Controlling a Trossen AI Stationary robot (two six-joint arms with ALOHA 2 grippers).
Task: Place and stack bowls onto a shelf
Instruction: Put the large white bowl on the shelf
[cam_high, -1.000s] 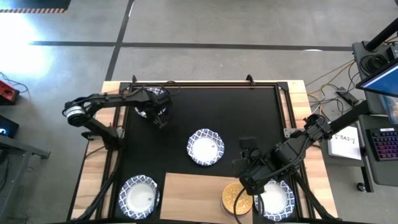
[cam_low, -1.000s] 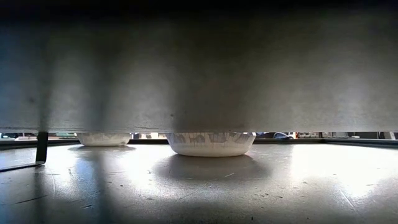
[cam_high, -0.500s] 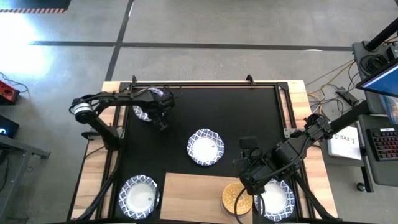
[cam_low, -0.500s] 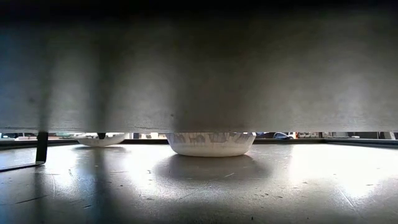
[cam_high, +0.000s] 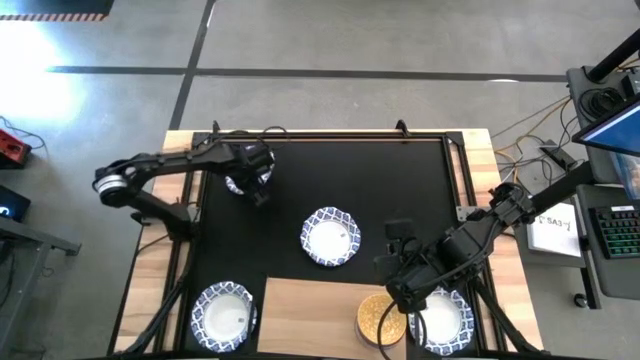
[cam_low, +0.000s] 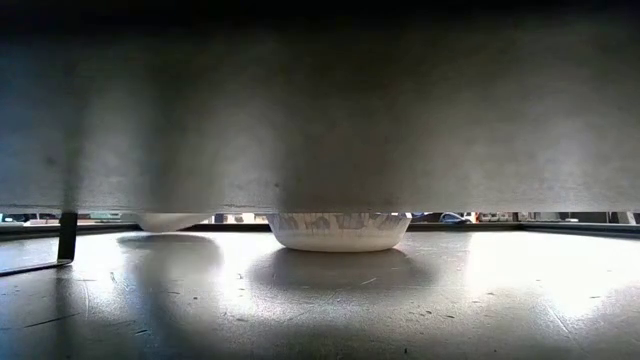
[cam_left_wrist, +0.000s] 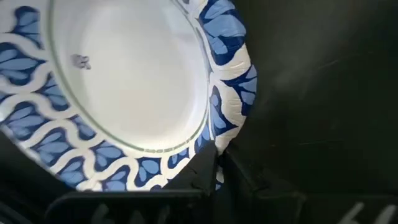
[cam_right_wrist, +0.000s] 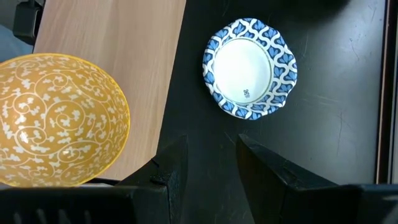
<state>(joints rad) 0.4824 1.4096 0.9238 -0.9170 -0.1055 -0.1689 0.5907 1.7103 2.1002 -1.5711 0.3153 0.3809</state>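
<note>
At the far left of the black mat, a white bowl with a blue patterned rim (cam_left_wrist: 124, 81) has my left gripper (cam_left_wrist: 216, 158) shut on its rim; in the high view the arm covers most of this bowl (cam_high: 236, 180). A like bowl (cam_high: 330, 237) rests on its base mid-mat. Another (cam_high: 222, 315) sits at the near left. The light-wood shelf (cam_high: 310, 315) lies at the near edge with a yellow-gold bowl (cam_right_wrist: 56, 118) on its right end. My right gripper (cam_right_wrist: 214, 165) stands open beside that bowl, over bare mat. My left gripper pinches the bowl's blue patterned rim (cam_left_wrist: 219, 138) between its two fingers, on the side toward the table's middle. The fingers slant down from above. In the low view the bowl's underside (cam_low: 170, 220) stands off the mat.
Another white bowl (cam_high: 443, 320) sits at the near right, partly under my right arm. A black frame rail (cam_high: 330, 135) runs along the mat's far edge. Bare mat lies between the far rail and the middle bowl.
My left gripper has shut on the far-left bowl's rim. The bowl, which sat flat on the mat, has come up off it.
</note>
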